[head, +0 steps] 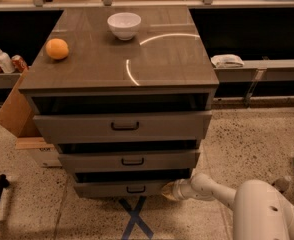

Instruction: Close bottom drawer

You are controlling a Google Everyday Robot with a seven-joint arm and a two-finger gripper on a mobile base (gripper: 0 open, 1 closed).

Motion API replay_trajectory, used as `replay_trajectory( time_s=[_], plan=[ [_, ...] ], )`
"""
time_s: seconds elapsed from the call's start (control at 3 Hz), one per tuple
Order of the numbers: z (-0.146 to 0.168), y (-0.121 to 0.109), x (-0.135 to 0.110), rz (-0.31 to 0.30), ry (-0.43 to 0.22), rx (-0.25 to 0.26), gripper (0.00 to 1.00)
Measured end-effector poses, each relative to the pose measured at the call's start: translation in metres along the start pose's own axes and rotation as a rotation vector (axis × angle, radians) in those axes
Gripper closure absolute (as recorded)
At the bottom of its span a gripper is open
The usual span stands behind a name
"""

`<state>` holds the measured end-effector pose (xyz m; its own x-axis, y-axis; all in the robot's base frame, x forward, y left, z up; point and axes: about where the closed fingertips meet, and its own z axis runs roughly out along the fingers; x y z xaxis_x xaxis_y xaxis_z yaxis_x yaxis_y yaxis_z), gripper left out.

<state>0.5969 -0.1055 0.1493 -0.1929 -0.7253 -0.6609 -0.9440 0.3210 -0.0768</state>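
The bottom drawer [122,189], lowest and slimmest of three, stands slightly out from the cabinet, with a dark gap above its front. The gripper [168,190] sits at the right end of that front, seemingly touching it; whether it is open or closed cannot be told. The middle drawer [129,161] and top drawer [122,126] also stand ajar. On the glossy cabinet top [162,64] lie an orange [57,48] at the left and a white bowl [124,25] farther back. A blue tape cross [135,217] marks the speckled floor [247,139]; a cardboard box [14,114] leans at the left.
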Motion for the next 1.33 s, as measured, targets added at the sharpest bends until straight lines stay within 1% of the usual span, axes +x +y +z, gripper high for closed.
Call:
replay_trajectory(
  time_s=[0.33,0.67,1.0,1.33],
  plan=[
    [0.003,-0.013,-0.003,0.012,-0.008,0.009,1.00],
    [0.004,-0.020,-0.005,0.019,-0.014,0.008,1.00],
    [-0.010,-0.008,-0.007,0.007,-0.036,-0.019,1.00],
    [-0.038,0.029,-0.009,-0.035,-0.063,-0.092,1.00]
  ],
)
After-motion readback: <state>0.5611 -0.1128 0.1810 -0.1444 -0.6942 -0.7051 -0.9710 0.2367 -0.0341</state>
